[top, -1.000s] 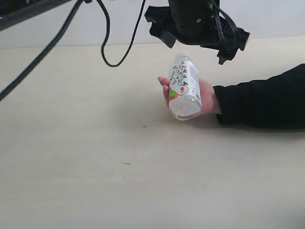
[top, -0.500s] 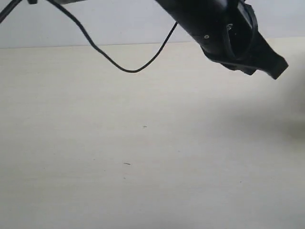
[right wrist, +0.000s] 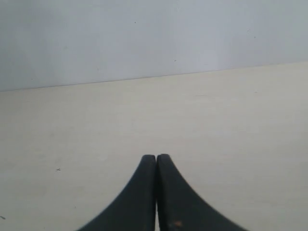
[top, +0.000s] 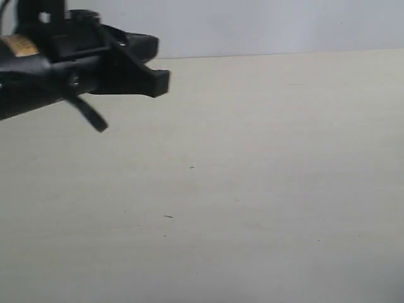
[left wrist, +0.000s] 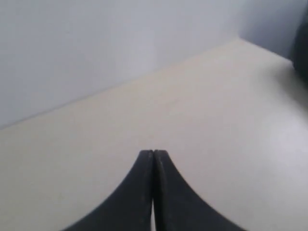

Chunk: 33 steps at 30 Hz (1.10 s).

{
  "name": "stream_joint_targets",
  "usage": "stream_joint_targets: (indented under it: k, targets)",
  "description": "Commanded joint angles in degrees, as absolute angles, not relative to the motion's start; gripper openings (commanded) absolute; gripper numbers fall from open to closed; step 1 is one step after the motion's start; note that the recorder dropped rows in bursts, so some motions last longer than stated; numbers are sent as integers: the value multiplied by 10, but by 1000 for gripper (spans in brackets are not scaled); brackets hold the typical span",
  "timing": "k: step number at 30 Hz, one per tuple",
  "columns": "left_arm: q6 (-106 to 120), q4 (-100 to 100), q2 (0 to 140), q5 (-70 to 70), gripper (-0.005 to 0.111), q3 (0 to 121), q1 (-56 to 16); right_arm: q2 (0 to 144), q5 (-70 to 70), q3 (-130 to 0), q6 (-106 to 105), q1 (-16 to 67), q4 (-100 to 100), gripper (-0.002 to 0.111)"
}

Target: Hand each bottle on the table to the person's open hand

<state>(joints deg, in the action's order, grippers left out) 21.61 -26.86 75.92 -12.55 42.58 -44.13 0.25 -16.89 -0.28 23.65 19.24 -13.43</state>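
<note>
No bottles in sight: none on the visible desk (top: 265,202), none in either gripper, none near any edge within frame. No sign of the person's open hand either.

Left gripper (left wrist: 153,156): pressed fully together, tips touching, nothing between them. Faces the far edge of the desk and the pale wall (left wrist: 96,48) behind it. Right gripper (right wrist: 156,160): likewise closed tip to tip, holding nothing, looking across the desk toward the far edge.

In the exterior view, only a black arm (top: 76,69) over the far left corner of the desk, blurred. Probably the left one, going by its side. Cannot tell its gripper's state from that view. Toward the middle of the desk, two tiny dark specks (top: 191,167).

Judged from this: looks like the close of the task, or a gap between hand-overs, with no bottle within frame to fetch. Calls next for a check beyond the frame. With a bottle remaining, needs a gripper spread wide before descent, then a firm grasp around the body and a carry to the palm, once in view. With none remaining, simply parking.

Writing: a small tan sticker (top: 19,45) on the arm, too blurred to read. No brand or label legible anywhere.
</note>
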Motion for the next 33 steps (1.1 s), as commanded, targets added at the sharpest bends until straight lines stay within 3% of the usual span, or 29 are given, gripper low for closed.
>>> stream_joint_targets:
  k: [1,14,23,33]
  targets:
    - [183,-288,680,-310,0,320,-434,0,-165,0,236,193,-134,0]
    - [141,-301,550,-465,0,167,-434,0,-165,0,236,193,-134,0]
    - [124,-293,395,-419,0,76,-434,0,-165,0,236,193,-134,0]
    - [129,-293,373,-419,0,71,-434,0,-165,0,236,193,-134,0]
